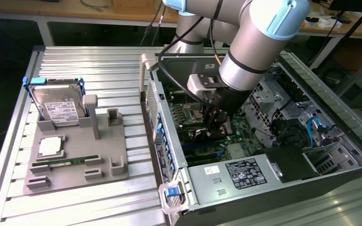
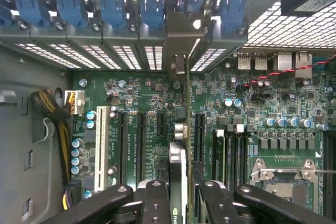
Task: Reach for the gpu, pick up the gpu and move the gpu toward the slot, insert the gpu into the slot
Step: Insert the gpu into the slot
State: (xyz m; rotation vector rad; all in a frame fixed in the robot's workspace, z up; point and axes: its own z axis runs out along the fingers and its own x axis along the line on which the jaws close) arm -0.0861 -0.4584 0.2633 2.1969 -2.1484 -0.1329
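Inside the open computer case (image 1: pixel 168 141), my gripper (image 2: pixel 182 186) is shut on the gpu (image 2: pixel 181 129), a thin black card seen edge-on between the two black fingers (image 2: pixel 155 203). The card stands upright over the green motherboard (image 2: pixel 262 103), between two black sockets. Its metal end bracket (image 2: pixel 179 64) reaches toward the rear slot openings. From the exterior view, the gripper (image 1: pixel 216 123) is low over the board, with a blue strip, the slot (image 1: pixel 200 148), just below it. The card hides the slot in the wrist view, so I cannot tell whether its edge is seated.
A silver hard drive (image 1: pixel 58 107), a processor (image 1: pixel 50 147) and a green memory stick (image 1: pixel 72 161) rest on the grey fixture (image 1: pixel 105 174) at the exterior view's left. The power supply (image 1: pixel 244 172), processor socket (image 2: pixel 286 174), a white socket (image 2: pixel 101 140) and a cable bundle (image 2: pixel 50 109) crowd the case.
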